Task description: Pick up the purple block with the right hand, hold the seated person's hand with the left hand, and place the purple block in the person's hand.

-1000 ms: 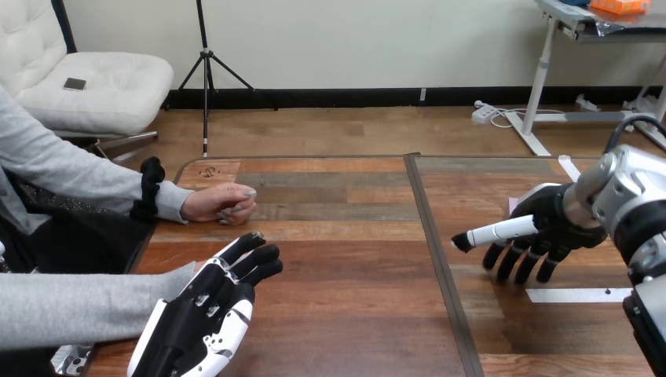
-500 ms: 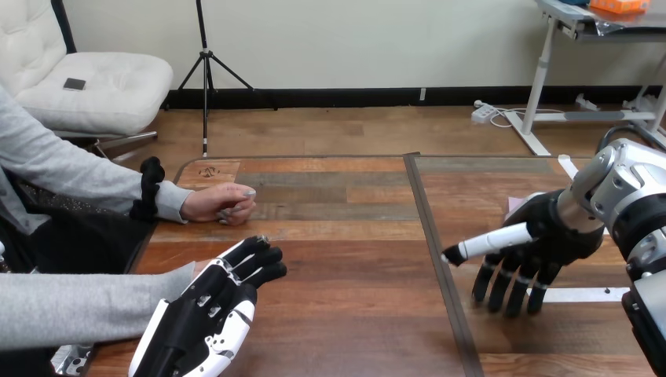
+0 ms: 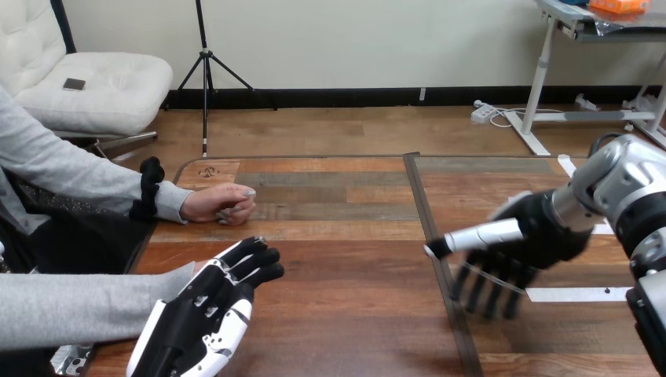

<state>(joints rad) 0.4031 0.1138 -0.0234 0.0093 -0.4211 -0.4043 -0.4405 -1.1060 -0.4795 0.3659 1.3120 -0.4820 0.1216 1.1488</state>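
Observation:
My right hand [image 3: 542,232] hovers over the table's right half, palm down. Its fingers [image 3: 487,287] hang straight down, blurred by motion, and the thumb [image 3: 475,236] sticks out to the left over the dark seam. It is half closed and nothing shows between thumb and fingers. My left hand [image 3: 204,310] lies at the lower left with straight fingers, over the end of the person's grey sleeve [image 3: 86,306]. I cannot tell whether it touches the person's hand beneath. The person's other hand [image 3: 224,204] rests as a loose fist on the table further back.
A dark seam [image 3: 424,212] splits the wooden table [image 3: 345,259] into two halves. White tape strips lie on the right half, one near my right hand [image 3: 577,294] and one at the far edge [image 3: 569,166].
My right hand has swung left towards the seam, and its fingers have partly closed. My left hand and the person's hands have stayed put.

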